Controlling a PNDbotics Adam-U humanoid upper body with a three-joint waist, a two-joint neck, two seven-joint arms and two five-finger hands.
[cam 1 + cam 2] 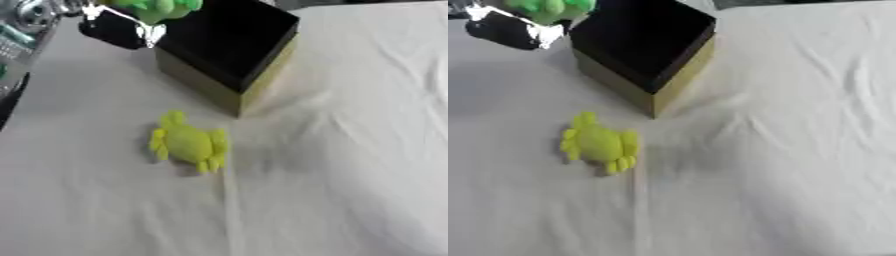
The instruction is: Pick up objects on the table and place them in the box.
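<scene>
The left hand (118, 27) comes in at the top left corner, a black and silver shape hanging above the worktop (350, 190) just left of the box (229, 47). Its fingers (149, 34) look curled round a bright green toy (159, 7), which sits at the very top edge of both views, so only its lower part shows; the hold is blurred, and the fingers may be pinching it rather than wrapping it. The green toy is above the box's left rim, roughly at the far-left side of the opening, and not down inside.

The box is square with a dark, black inside and tan outer walls, one corner pointing toward the camera. It stands on the white cloth that covers the worktop, in the upper middle.

A yellow toy (188, 142) lies on the cloth in front of the box, near its nearest corner but apart from it. It has a rounded body with short stubby limbs sticking out around it, something like a crab or turtle. Nothing touches it.

The cloth is creased, with a fold running down from the box's corner past the yellow toy.
</scene>
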